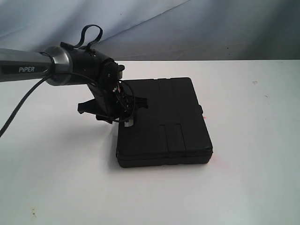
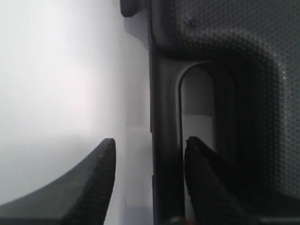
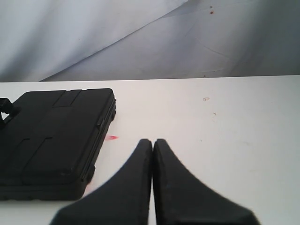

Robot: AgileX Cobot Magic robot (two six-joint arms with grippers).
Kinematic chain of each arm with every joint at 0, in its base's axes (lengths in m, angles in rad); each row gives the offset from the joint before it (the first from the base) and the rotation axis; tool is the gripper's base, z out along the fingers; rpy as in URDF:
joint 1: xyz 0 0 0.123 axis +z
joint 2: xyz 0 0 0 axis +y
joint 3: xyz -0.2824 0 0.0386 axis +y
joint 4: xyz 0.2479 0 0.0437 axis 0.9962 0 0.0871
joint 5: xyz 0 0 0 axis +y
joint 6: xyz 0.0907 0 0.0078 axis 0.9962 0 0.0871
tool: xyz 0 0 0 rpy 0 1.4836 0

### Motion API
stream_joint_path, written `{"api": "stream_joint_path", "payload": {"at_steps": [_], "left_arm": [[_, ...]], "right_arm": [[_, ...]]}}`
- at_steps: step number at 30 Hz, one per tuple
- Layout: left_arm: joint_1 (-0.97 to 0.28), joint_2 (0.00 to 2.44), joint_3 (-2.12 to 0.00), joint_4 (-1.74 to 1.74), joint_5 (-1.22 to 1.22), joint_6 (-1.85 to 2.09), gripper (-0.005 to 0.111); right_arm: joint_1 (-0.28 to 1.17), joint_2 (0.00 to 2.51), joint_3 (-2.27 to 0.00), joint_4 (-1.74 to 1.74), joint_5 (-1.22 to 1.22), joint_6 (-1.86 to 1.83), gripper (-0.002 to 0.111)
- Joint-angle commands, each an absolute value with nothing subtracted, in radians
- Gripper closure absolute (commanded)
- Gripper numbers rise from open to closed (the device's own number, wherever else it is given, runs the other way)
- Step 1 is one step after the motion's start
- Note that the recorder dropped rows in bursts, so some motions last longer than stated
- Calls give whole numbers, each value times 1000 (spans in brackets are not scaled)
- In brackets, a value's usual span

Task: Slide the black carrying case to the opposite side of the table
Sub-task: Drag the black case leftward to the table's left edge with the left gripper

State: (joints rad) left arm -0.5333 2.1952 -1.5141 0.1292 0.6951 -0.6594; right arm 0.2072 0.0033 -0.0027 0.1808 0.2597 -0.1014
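Black carrying case (image 1: 164,124) lies flat on the white bench (image 1: 253,187), left pincer (image 2: 150,140) partly open astride its handle bar (image 2: 165,108), one finger (image 2: 206,187) down in the slot (image 2: 197,103), seemingly to hook and drag it across; right pincer (image 3: 153,143) pressed together, parked clear alongside.

Case (image 1: 164,117) on table (image 1: 253,183); left end effector (image 2: 150,145) astride its left-edge handle (image 2: 165,108).
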Motion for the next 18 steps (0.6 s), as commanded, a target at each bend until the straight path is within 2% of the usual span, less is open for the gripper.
{"api": "stream_joint_path", "payload": {"at_steps": [1, 3, 11, 18], "left_arm": [[-537, 2192, -1518, 125, 674, -653, 63], [-537, 2192, -1518, 125, 674, -653, 69], [-537, 2192, -1518, 125, 684, -642, 107], [-537, 2192, -1515, 132, 700, -514, 107]], "right_arm": [[198, 0, 0, 188, 258, -99, 108], [198, 0, 0, 188, 258, -99, 108], [198, 0, 0, 188, 258, -99, 108], [198, 0, 0, 188, 258, -99, 108]]}}
